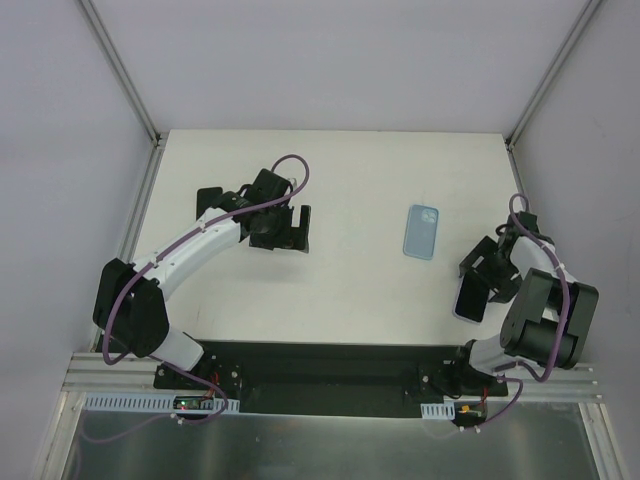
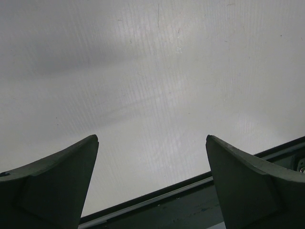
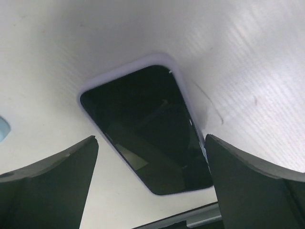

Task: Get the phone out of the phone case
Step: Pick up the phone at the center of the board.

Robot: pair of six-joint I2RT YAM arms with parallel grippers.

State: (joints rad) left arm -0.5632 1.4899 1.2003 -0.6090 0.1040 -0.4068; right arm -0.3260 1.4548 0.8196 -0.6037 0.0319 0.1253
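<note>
Left hand (image 1: 303,230) and right hand (image 3: 151,183) both spread wide, gripping nothing that I see. Left one hangs over bare table (image 1: 350,190). Right one hangs over the phone (image 3: 147,138), which lies screen up near the right edge. Blue case (image 1: 421,231) lies apart, toward the middle.

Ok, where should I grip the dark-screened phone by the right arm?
Across its two long edges, near mid-length, coming straight down: the phone lies flat, screen up, and is narrowest that way. The open right gripper sits skewed to it, so turn the wrist first.
</note>
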